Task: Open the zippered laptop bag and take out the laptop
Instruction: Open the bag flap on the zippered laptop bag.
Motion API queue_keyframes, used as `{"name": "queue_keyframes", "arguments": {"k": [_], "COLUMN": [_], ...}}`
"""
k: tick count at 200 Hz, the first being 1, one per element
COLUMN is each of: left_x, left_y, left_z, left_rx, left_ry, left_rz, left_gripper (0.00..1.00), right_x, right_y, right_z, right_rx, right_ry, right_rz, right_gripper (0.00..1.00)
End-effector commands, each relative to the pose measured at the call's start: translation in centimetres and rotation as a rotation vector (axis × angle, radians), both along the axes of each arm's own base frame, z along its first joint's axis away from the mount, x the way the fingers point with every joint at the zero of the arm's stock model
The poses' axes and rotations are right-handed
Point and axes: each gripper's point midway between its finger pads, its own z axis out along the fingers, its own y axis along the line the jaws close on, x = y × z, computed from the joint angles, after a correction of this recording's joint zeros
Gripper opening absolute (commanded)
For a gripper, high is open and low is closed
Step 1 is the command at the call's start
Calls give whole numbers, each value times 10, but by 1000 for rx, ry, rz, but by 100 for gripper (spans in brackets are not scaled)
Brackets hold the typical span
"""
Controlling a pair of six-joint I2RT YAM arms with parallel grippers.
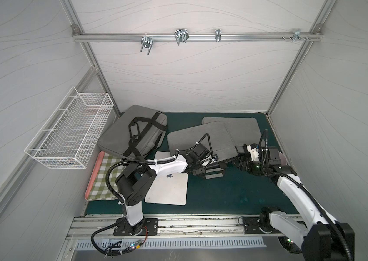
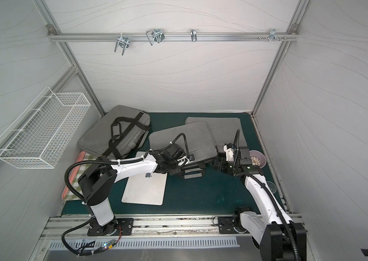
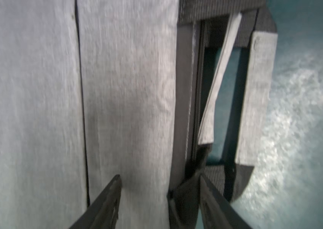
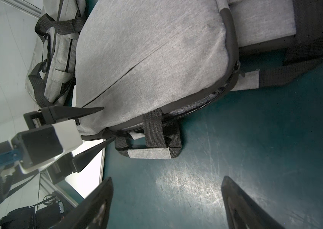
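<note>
The middle grey laptop bag lies flat on the green mat. A strapped grey bag sits at far left, and a third grey bag, partly overlapped by the middle one, at far right. The middle bag's zipper gapes along the near edge toward the right corner.

The left gripper straddles that near edge, left of the handle. One finger rests on the fabric and one at the zipper band below, and its jaws are still open around the edge, though contact is hard to read. The right gripper hovers over bare mat just right of the bag, jaws wide apart and empty.

A closed silver Apple laptop lies on the mat, near-left of the bag, under the left arm.
</note>
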Motion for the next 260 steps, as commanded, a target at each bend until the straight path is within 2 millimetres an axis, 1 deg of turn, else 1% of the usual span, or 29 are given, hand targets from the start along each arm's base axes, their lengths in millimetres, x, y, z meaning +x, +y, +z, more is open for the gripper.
{"name": "queue_keyframes", "arguments": {"k": [1,23,48,65,82,100,108,123,146,151,175,203,225,252,256,259,260], "left_x": [30,41,40,43,47,49,49,48,50,51,61,74,80,86,86,85,86], "left_y": [-18,-18,-18,-12,-7,-4,-4,-6,-6,-6,-6,-5,-2,3,4,5,3], "left_z": [13,15,8,4,4,0,-1,-1,6,9,31,73,101,129,131,129,134], "left_rx": [-22,1,0,32,66,113,119,114,118,122,129,74,-5,-86,-92,-86,-100], "left_ry": [-125,-182,-163,-164,-172,-167,-158,-146,-141,-142,-179,-199,-170,-93,-81,-64,-67], "left_rz": [40,80,91,133,170,182,184,189,211,214,248,330,406,497,504,507,508], "left_gripper": [62,60,54,44,35,31,28,18,3,0,0,0,0,0,0,0,0], "right_x": [-11,-14,-16,-15,-16,-17,-16,-16,-16,-16,-12,-3,7,17,18,19,19], "right_y": [1,0,-1,-1,0,1,2,3,7,8,15,21,23,25,25,26,26], "right_z": [-7,-11,-14,-14,-15,-17,-16,-15,-12,-12,-8,-3,4,9,10,10,10], "right_rx": [7,1,-2,0,3,12,19,29,60,71,148,231,280,332,338,344,345], "right_ry": [31,35,43,42,44,47,47,47,44,43,44,51,34,44,50,55,54], "right_rz": [3,-1,-4,-3,0,1,2,7,7,4,-18,-68,-120,-192,-202,-207,-210], "right_gripper": [85,85,85,85,85,85,85,84,84,84,84,84,83,80,80,79,79]}}
